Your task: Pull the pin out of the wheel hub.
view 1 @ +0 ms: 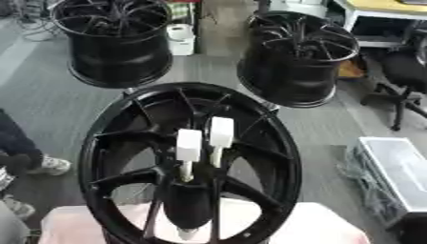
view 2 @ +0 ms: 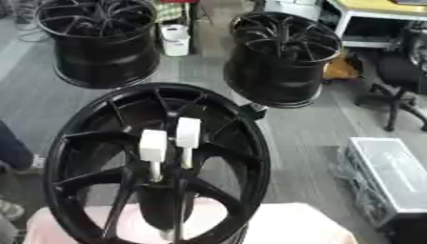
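Note:
A large black spoked wheel (view 1: 108, 143) lies face up in the near centre, on a pale pink surface (view 1: 317, 224). Its dark hub (view 1: 190, 200) sits low in the middle of the spokes. Two white pins with block-shaped heads stick up out of the hub side by side: the left pin (view 1: 188, 145) and the slightly higher right pin (view 1: 221, 132). A small white tip (view 1: 188, 233) shows below the hub. Neither of my hands shows in either view.
Two more black wheels stand behind, one at the far left (view 1: 113, 43) and one at the far right (view 1: 296, 57). A white container (view 1: 180, 38) is on the floor between them. A grey crate (view 1: 392, 167) and an office chair (view 1: 404, 76) are on the right; a person's shoe (view 1: 50, 166) is on the left.

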Tool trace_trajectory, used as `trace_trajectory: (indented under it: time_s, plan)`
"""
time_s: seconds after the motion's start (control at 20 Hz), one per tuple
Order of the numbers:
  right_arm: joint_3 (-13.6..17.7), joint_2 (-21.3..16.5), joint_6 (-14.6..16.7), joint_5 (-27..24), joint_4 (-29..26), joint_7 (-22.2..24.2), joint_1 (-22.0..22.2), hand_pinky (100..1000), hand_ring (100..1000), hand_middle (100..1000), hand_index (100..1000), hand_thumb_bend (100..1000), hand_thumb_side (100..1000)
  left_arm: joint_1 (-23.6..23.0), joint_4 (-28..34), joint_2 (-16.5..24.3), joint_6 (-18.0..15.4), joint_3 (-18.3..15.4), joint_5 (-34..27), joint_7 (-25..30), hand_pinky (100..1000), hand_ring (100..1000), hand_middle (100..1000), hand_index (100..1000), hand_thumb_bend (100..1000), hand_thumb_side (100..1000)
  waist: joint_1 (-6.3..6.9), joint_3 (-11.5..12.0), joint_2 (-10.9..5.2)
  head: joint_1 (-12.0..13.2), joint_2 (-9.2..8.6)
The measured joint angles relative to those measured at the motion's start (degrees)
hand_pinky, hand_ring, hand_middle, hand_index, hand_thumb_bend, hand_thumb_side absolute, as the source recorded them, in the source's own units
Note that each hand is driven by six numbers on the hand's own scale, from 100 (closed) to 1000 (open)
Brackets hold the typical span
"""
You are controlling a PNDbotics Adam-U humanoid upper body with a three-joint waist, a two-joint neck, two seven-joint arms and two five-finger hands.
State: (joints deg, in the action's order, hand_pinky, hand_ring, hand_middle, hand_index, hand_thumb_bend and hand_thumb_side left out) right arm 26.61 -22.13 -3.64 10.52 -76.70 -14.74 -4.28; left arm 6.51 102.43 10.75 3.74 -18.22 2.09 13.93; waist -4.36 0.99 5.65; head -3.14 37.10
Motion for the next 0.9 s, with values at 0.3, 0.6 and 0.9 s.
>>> trace_trajectory:
  time_s: [0.3,0.6,0.9]
  plan:
    - [-3.2,7.2,-0.5,1.4,-11.7,2.2,0.0,697,818,814,906,100,621,0.0,0.0,-0.3,0.0,0.0,-0.1,0.0,472,508,713,775,786,417,0.69,0.2,0.00,0.1,0.00]
    - [-8.3,11.8,1.6,-0.6,-20.4,4.0,1.3,690,800,801,904,100,664,0.0,0.0,-0.7,-0.1,0.0,-0.4,0.1,471,509,714,774,786,416,1.16,-0.4,0.06,1.0,0.10]
    - [-12.4,12.5,4.6,-4.4,-22.5,6.8,0.7,691,803,813,914,100,658,0.0,-0.2,-0.8,-0.3,0.4,-0.5,0.3,471,510,714,774,787,415,1.57,-0.2,0.07,1.8,0.12]
